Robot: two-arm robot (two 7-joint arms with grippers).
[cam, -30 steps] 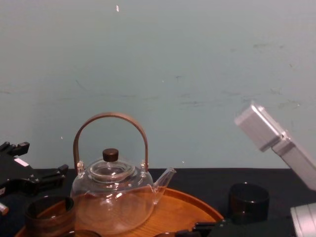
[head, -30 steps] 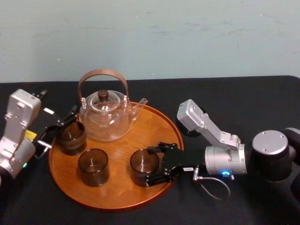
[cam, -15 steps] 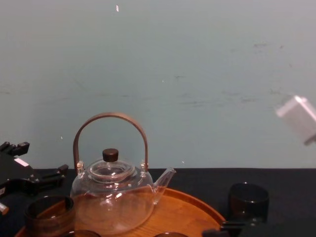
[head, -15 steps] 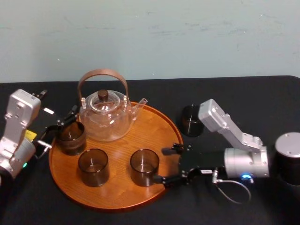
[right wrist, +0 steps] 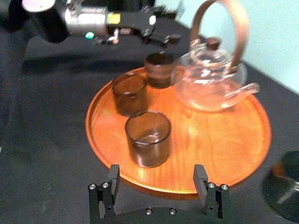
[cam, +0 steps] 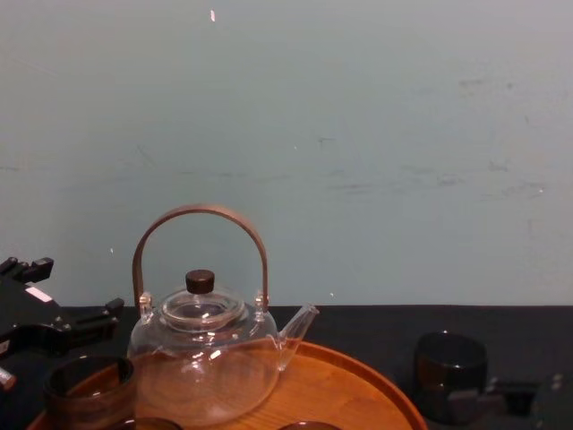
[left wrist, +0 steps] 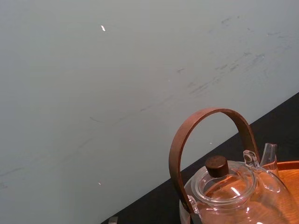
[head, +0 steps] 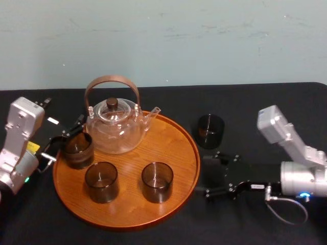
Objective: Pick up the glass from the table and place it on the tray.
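On the desk (head: 255, 109), just off the right rim of the tray (head: 171, 140), the glass (head: 210, 131) is seen upright, mouth up, long axis vertical. It is dark, clear of the tray and touched by nothing. The right gripper (head: 210, 174) is held low over the desk, nearer the robot than the glass, with its jaws wide and empty. The jaws are pointed left at the tray, toward a second glass (head: 157, 181) standing there, so the target lies off to their far side, not between them. A turn or a shift away from the robot is judged necessary before any closing. The right arm is much the nearer. The left gripper (head: 60, 145) is parked at the tray's left rim beside a third glass (head: 77, 149), jaws apart; contact cannot be told. A teapot (head: 113, 127) is noted at the back of the tray.
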